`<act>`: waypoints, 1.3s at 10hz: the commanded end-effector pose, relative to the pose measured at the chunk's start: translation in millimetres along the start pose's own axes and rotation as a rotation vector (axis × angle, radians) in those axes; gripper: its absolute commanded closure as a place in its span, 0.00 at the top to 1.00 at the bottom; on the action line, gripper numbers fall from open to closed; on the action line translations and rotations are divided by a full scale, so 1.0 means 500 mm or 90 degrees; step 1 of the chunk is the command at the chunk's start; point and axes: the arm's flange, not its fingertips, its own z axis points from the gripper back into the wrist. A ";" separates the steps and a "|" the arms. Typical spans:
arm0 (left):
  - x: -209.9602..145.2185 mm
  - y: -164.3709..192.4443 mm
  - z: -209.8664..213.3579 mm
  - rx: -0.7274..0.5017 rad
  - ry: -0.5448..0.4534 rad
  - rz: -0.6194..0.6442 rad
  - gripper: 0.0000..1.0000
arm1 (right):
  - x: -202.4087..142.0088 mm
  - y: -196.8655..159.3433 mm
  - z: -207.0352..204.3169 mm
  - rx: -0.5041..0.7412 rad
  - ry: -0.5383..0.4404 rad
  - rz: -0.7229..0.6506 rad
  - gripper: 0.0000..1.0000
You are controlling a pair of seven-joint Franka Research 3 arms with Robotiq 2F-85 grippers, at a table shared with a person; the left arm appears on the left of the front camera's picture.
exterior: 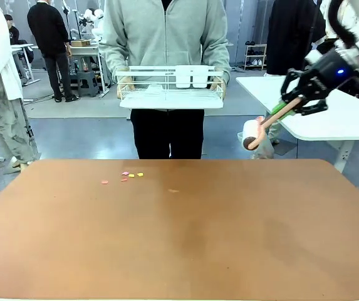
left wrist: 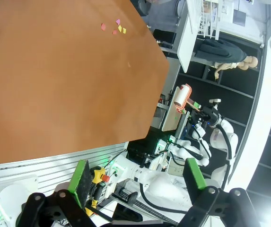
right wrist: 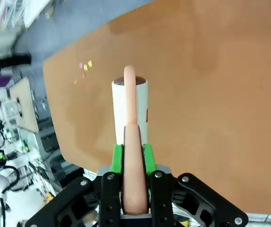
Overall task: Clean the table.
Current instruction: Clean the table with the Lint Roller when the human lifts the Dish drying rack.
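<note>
The reddish-brown table (exterior: 179, 238) carries a few small pink, red and yellow paper scraps (exterior: 129, 175) near its far left. High over the far right corner, my right gripper (exterior: 298, 103) is shut on the pink handle of a lint roller (exterior: 252, 135), whose white roll hangs down toward the table. In the right wrist view the gripper (right wrist: 131, 158) clamps the handle and the lint roller (right wrist: 130, 109) points at the table (right wrist: 211, 94), with the scraps (right wrist: 84, 68) farther off. My left gripper (left wrist: 137, 172) stands open and holds nothing, well off the table (left wrist: 69, 80).
A person at the far side holds a white dish rack (exterior: 171, 88) with both hands, above the floor beyond the table's far edge. A smaller white table (exterior: 329, 113) stands at the back right. Other people stand at the back left.
</note>
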 end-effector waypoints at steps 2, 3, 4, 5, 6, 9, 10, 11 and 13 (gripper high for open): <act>-0.004 0.002 0.006 -0.004 0.001 -0.007 1.00 | 0.039 0.009 -0.064 0.019 0.006 0.070 0.21; -0.004 0.002 0.006 -0.004 0.001 -0.007 1.00 | 0.041 0.010 -0.071 0.019 0.005 0.034 0.21; -0.004 0.002 0.006 -0.004 0.001 -0.007 1.00 | 0.034 0.011 -0.063 -0.001 0.020 0.054 0.21; -0.004 0.002 0.006 -0.004 0.001 -0.007 1.00 | 0.034 0.011 -0.063 -0.001 0.020 0.054 0.21; -0.004 0.002 0.006 -0.004 0.001 -0.007 1.00 | 0.034 0.011 -0.063 -0.001 0.020 0.054 0.21; -0.004 0.002 0.006 -0.004 0.001 -0.007 1.00 | 0.034 0.011 -0.063 -0.001 0.020 0.054 0.21; -0.004 0.002 0.006 -0.004 0.001 -0.007 1.00 | 0.041 0.007 -0.069 0.001 0.019 0.051 0.21; -0.004 0.002 0.006 -0.004 0.001 -0.007 1.00 | 0.070 0.012 -0.112 0.022 0.049 0.065 0.21; -0.004 0.002 0.006 -0.004 0.001 -0.007 1.00 | 0.118 0.069 -0.216 0.043 0.094 0.089 0.21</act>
